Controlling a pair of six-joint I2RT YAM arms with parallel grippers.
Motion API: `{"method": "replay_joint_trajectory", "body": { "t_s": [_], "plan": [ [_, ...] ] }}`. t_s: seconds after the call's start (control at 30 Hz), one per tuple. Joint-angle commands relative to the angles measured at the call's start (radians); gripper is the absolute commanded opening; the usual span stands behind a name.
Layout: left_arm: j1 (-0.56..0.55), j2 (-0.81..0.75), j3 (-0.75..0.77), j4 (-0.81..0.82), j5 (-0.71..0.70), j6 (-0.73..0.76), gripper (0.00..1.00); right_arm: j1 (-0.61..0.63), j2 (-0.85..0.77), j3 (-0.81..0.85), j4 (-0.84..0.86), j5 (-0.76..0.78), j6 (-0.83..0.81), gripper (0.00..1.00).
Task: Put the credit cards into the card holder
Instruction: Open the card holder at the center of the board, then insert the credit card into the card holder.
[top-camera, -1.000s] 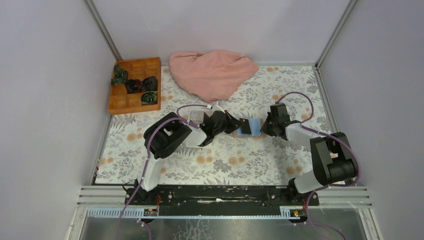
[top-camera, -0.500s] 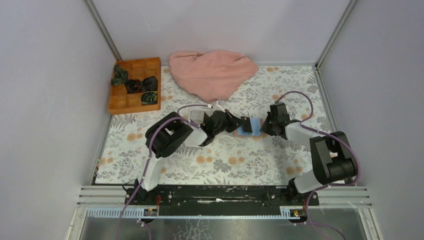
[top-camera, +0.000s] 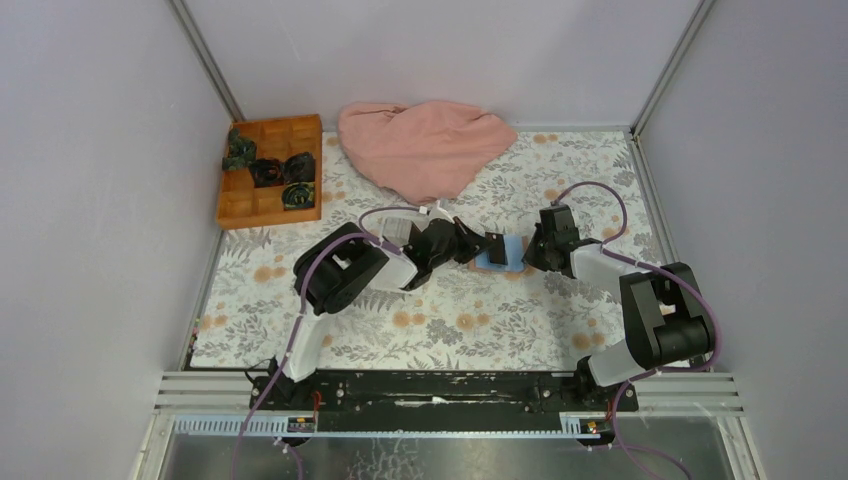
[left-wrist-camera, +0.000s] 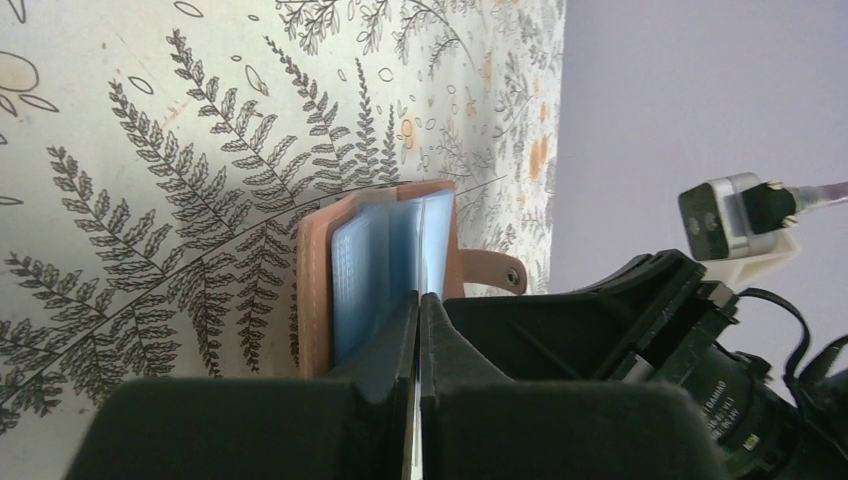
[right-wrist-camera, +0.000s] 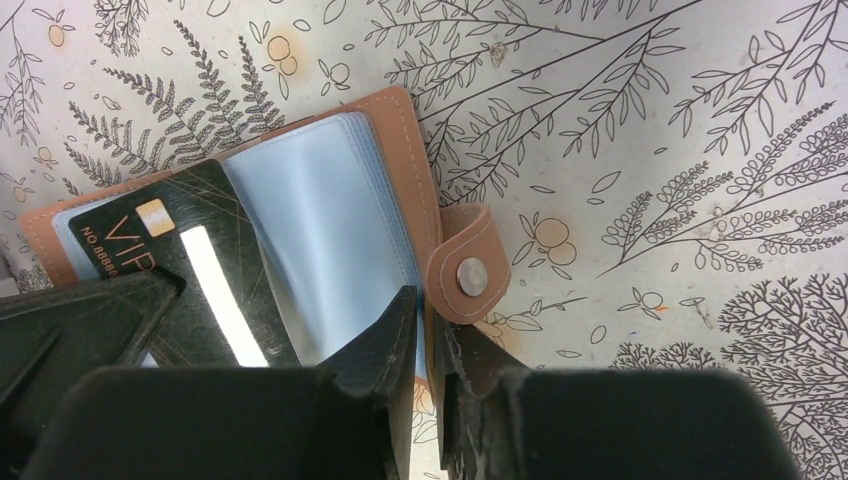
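wooden box — far left, dark items inside | pink cloth — far centre | floral table cover

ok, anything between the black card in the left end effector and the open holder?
Nothing visible. The black card, pinched in the left end effector, overlaps the blue sleeves of the open card holder; the right end effector sits at the sleeves' edge, beside the card.

Btm of black card hidden behind left claw.
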Motion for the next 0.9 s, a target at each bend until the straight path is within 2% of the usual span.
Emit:
{"method": "replay_joint_trajectory", "body": {
  "t_s": [0.0,0.13,0.3,0.6,0.87],
  "plan": [
    [-0.004,0.03,0.031,-0.24,0.074,0.022,0.0,-0.007,0.015,0.007,-0.085,0.069,-0.033,0.16],
    [-0.009,0.001,0.05,-0.361,0.045,0.071,0.0,-0.007,0.017,0.014,-0.088,0.069,-0.033,0.16],
    [-0.012,-0.004,0.08,-0.439,0.024,0.105,0.0,-0.007,0.021,0.017,-0.091,0.067,-0.033,0.16],
    [-0.017,0.005,0.112,-0.48,0.021,0.12,0.0,-0.007,0.033,0.03,-0.095,0.066,-0.043,0.16],
    [-0.018,-0.038,0.076,-0.506,-0.056,0.122,0.0,-0.007,0.038,0.031,-0.094,0.072,-0.047,0.16]
  ]
}}
